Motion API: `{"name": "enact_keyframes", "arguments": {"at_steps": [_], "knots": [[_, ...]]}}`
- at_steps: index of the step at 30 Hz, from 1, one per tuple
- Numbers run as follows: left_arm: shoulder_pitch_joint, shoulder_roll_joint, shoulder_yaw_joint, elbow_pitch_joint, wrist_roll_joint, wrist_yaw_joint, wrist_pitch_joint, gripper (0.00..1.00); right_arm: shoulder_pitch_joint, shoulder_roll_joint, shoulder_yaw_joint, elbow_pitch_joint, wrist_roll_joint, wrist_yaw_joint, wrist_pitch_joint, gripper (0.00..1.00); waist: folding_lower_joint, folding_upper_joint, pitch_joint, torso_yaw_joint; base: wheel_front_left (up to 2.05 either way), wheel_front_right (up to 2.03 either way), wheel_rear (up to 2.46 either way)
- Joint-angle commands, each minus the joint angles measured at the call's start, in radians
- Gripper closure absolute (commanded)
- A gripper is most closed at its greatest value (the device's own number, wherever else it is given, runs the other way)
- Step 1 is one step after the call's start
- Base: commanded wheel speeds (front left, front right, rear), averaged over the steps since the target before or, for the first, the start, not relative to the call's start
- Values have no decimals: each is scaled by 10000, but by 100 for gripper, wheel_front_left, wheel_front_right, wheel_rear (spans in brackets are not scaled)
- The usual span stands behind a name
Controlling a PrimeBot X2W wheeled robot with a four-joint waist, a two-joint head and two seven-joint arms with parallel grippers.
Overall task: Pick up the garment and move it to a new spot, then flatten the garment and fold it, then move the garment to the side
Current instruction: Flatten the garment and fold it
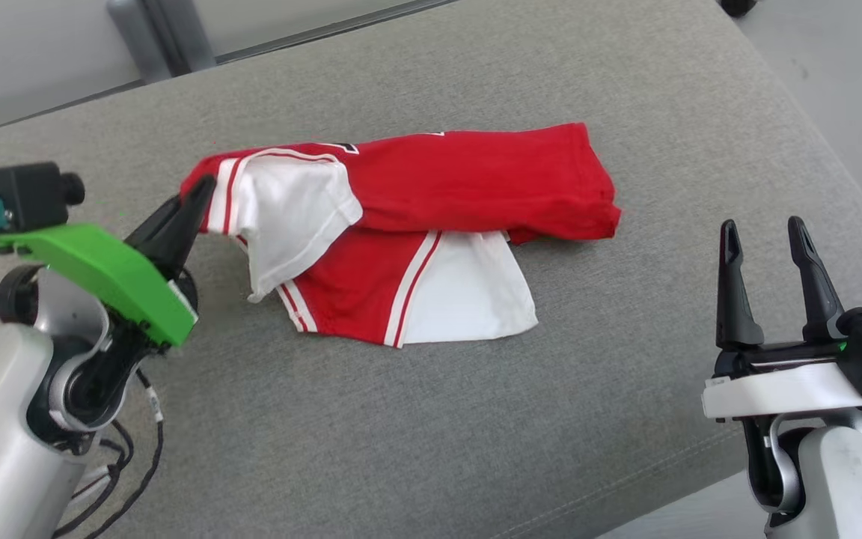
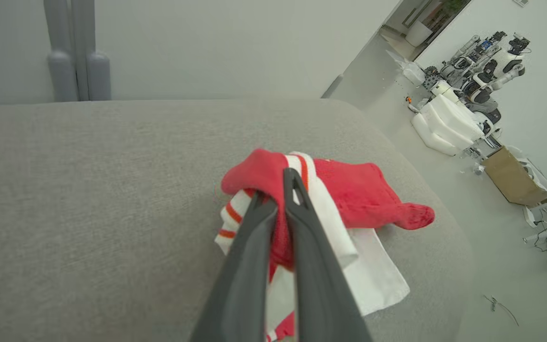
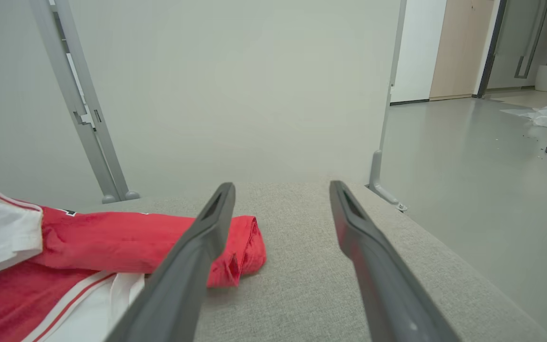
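The garment lay crumpled on the grey cushion in the head view, one end pinched by the left gripper. The left wrist view showed its jaws clamped on a red fold, hiding cloth beneath. The right wrist view cropped the garment; the right gripper gaped wide, empty.

Soft matt cloth garment; coarse woven cushion fabric; smooth matt plastic fingers.
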Motion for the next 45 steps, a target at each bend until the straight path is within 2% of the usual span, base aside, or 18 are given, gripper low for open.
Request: {"name": "enact_keyframes", "arguments": {"at_steps": [1,4,8,11,12,13,14,19,23,25,29,33,37,41,45], "knots": [[267,192,80,134,54,-87,-155,100,-147,6,84,-54,-103,-17,-2,0,0,1,340,468,0,0,0],[558,518,-70,544,479,-261,-421,100,-312,-1,264,-85,-170,-17,-2,0,0,1,505,687,0,0,0],[218,539,-270,1257,1248,-403,-991,100,-526,-1,483,-132,-237,-18,0,0,0,1,754,919,0,0,0],[-186,533,-657,1765,2238,-613,-1570,100,-623,1,603,-126,-300,-18,-2,0,0,1,919,1073,0,0,0],[-243,433,-708,1949,2402,-582,-1784,91,-643,-1,637,-114,-316,-18,-2,0,0,1,953,1105,0,0,0],[-324,366,-813,2158,2818,-495,-2085,49,-650,-2,655,-107,-328,-18,-2,0,0,1,996,1143,0,0,0],[-400,294,-916,2325,3171,-347,-2439,0,-652,-2,661,-112,-326,-18,-2,0,0,1,1019,1177,0,0,0],[-5,-444,-989,2741,4135,482,-4199,0,-468,-1,614,-119,-433,-18,-2,0,0,1,1071,1423,0,0,0],[839,-1341,151,2196,4186,1071,-4648,0,-379,-1,604,-98,-523,-18,-2,0,0,1,1006,1703,0,0,0],[1486,-1819,783,1730,4428,1144,-4629,0,-358,-2,603,-87,-546,-18,-2,0,0,1,953,1815,0,0,0],[2747,-2733,1277,1543,4940,683,-4626,0,-332,-1,697,-50,-625,-18,-2,0,0,1,797,1969,0,0,0],[2995,-3331,1058,2519,5581,410,-4628,0,-432,-2,869,-41,-634,-18,-2,0,0,1,752,1998,0,0,0],[2334,-3719,1021,3939,5949,434,-4628,0,-478,1,934,-77,-688,-18,-2,0,0,1,786,1973,0,0,0],[1634,-4036,1080,5053,6204,216,-4626,0,-477,-1,965,-73,-747,-18,-2,0,0,1,884,1859,0,0,0],[1022,-4315,1313,5762,6347,-179,-4621,0,-564,-1,938,-86,-729,-18,-2,0,0,1,1011,1689,0,0,0]]}}
